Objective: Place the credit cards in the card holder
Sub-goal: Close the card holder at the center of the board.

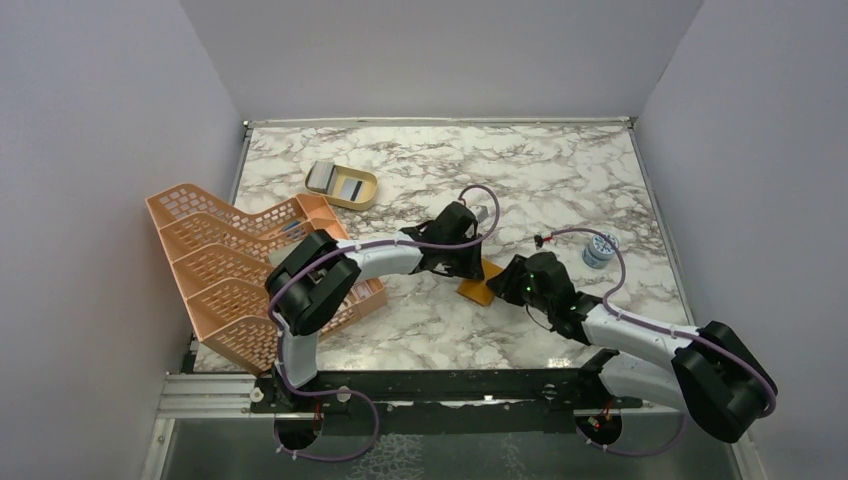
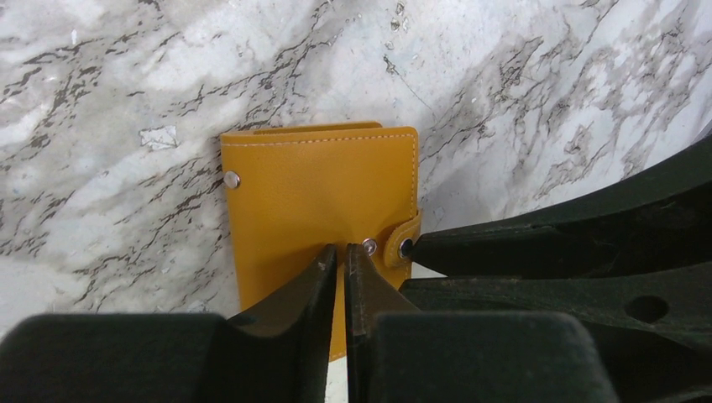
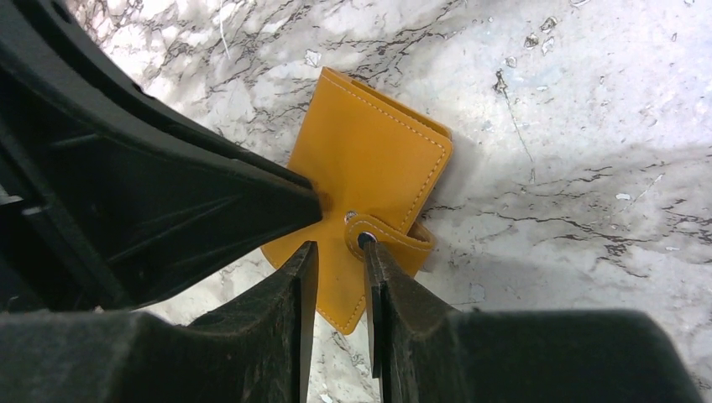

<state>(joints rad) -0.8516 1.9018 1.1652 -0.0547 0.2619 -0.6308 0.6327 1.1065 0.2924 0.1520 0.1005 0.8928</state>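
The card holder (image 1: 479, 289) is a mustard-orange wallet, lying folded on the marble at mid-table. Both grippers meet over it. My left gripper (image 2: 342, 248) rests its tips on the cover beside the snap, its jaws a sliver apart with nothing between them. My right gripper (image 3: 336, 245) stands partly closed over the wallet's (image 3: 369, 164) near edge. One of its fingertips (image 3: 366, 245) touches the snap strap (image 3: 395, 237), which is unfastened and curls off the edge. The pale credit cards (image 1: 349, 188) lie in a tan dish at the back left, far from both grippers.
A big peach lattice rack (image 1: 225, 270) fills the left side beside the left arm. The tan oval dish (image 1: 368, 198) stands behind it. A small blue-and-white container (image 1: 600, 250) sits at the right. Grey walls close in the table.
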